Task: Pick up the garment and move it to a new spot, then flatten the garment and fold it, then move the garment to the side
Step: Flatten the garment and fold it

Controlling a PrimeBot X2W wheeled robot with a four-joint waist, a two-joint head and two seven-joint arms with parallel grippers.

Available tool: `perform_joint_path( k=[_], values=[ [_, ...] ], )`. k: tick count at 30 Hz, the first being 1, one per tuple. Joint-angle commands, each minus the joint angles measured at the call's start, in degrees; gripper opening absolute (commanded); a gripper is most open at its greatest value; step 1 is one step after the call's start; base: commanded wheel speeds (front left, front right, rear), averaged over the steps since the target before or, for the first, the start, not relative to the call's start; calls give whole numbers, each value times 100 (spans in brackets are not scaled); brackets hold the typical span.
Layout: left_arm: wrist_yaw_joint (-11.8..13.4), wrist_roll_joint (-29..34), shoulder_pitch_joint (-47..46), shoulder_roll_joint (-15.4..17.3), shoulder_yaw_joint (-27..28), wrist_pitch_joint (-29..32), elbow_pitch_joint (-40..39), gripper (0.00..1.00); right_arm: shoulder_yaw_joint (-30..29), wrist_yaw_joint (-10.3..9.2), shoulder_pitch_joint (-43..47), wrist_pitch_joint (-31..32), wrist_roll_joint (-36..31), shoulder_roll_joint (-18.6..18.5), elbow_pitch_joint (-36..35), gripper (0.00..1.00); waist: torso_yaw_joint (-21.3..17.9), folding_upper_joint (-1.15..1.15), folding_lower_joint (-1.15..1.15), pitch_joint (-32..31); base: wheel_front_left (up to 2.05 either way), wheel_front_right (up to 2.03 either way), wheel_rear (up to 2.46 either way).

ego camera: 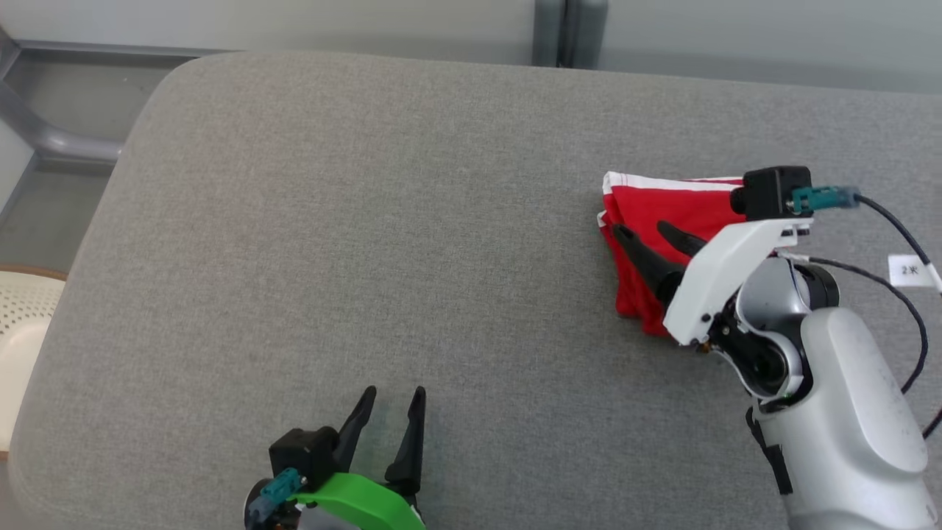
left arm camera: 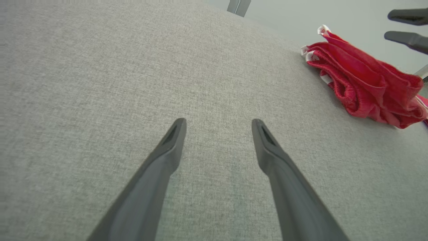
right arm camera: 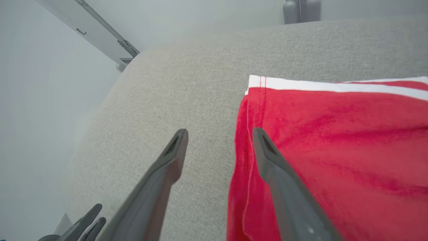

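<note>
The garment [ego camera: 655, 213] is red with white edging and lies folded on the right part of the grey table [ego camera: 368, 221]. My right gripper [ego camera: 639, 227] is open above the garment's left edge. In the right wrist view its gripper [right arm camera: 219, 132] has one finger over bare table and the other over the red garment [right arm camera: 334, 134], with nothing gripped. My left gripper [ego camera: 394, 391] stands open and empty near the table's front edge, well to the left of the garment. In the left wrist view that gripper [left arm camera: 217, 122] points across bare fabric, with the garment [left arm camera: 364, 83] at the upper right.
The table has a rounded far-left corner, with a grey metal frame [ego camera: 59, 136] beyond it. A white perforated object [ego camera: 22, 324] sits off the table's left side. A black cable with a white tag [ego camera: 911, 270] hangs by my right arm.
</note>
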Motion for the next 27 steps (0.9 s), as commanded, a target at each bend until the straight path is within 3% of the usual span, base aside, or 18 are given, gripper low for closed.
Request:
perform_joint_path(
  k=[1, 6, 11, 15, 20, 27],
  values=[
    [-18, 74, 95, 85, 71, -2, -4, 100, 34, 1, 225, -257, 39, -25, -166, 100, -197, 0, 0, -267, 0, 0, 0],
    [94, 158, 401, 210, 485, -2, -303, 100, 89, 1, 933, -1779, -615, -523, -511, 100, -481, 0, 0, -644, 0, 0, 0],
    [102, 482, 919, 227, 1063, -2, -822, 100, -119, 0, 1662, -3428, -1335, -922, -138, 100, -720, 0, 0, -1025, 0, 0, 0],
    [2, 763, 1254, 144, 1483, -1, -1160, 100, -386, 1, 2109, -4483, -1581, -940, 363, 100, -802, 0, 0, -1198, 0, 0, 0],
    [-161, 1096, 1500, 36, 1992, -1, -1433, 100, -721, 0, 2522, -4828, -1882, -901, 668, 100, -839, 0, 0, -1342, 0, 0, 0],
    [-382, 1413, 1697, -49, 2446, -2, -1584, 100, -1027, -1, 2971, -4826, -2181, -653, 45, 100, -919, 0, 0, -1362, 0, 0, 0]
  ],
)
